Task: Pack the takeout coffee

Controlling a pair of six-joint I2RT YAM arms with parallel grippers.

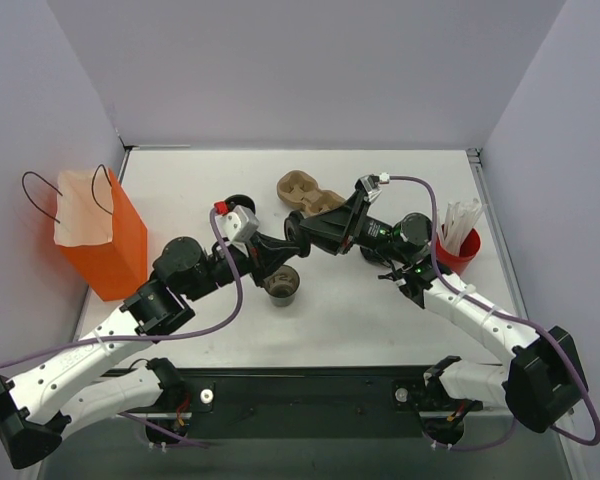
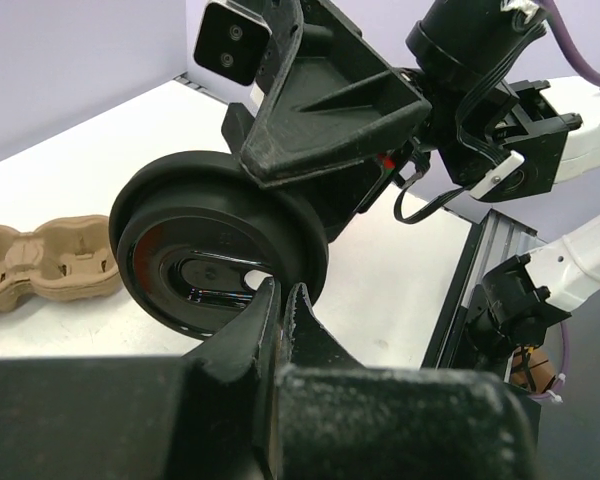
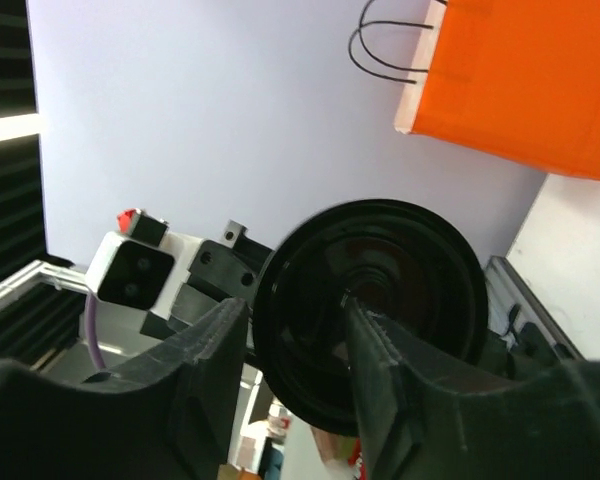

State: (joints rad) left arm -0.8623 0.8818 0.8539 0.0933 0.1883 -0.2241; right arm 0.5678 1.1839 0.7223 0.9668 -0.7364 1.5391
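A round black plastic lid (image 2: 180,250) is held in the air between my two grippers, above an open grey cup (image 1: 281,285) that has no lid on it. My left gripper (image 2: 280,295) is shut on the lid's lower rim; it also shows in the top view (image 1: 283,253). My right gripper (image 3: 293,305) meets it from the right (image 1: 300,232), its jaws apart and straddling the lid's (image 3: 410,290) edge, one finger (image 3: 365,340) across the lid's face. No cup with a lid on it shows clearly. The orange bag (image 1: 100,235) stands at the left.
A brown cardboard cup carrier (image 1: 305,190) lies behind the grippers. A red cup with white sticks (image 1: 458,240) stands at the right, a black round thing (image 1: 415,228) beside it. Another black round thing (image 1: 238,203) is half hidden behind my left wrist.
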